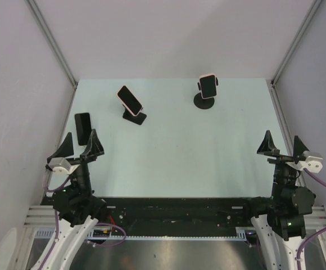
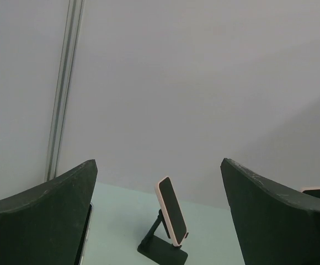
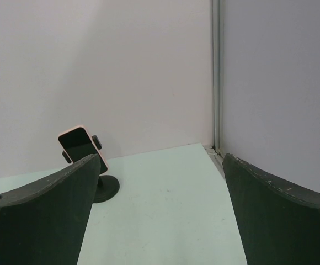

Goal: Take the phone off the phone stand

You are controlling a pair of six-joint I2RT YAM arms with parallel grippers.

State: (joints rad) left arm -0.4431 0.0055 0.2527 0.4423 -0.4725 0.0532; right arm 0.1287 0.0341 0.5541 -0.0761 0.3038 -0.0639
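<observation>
The left tool (image 1: 80,139) and right tool (image 1: 281,138) both hang spread wide and empty over the near corners of the worktop (image 1: 180,157), while a pink-cased phone (image 1: 129,100) leans on a folding stand (image 1: 136,117) and a second phone (image 1: 208,86) sits on a round-based stand (image 1: 204,102) at the back.

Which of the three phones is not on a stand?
The black phone, lying flat at the left; both pink-cased phones rest on stands.

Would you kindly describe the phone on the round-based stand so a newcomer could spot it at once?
Look to the far edge of the pale green table, right of centre. A pink-cased phone sits there on a stand with a round black base. The neighbouring phone to its left leans on a flat rectangular stand instead.
</observation>
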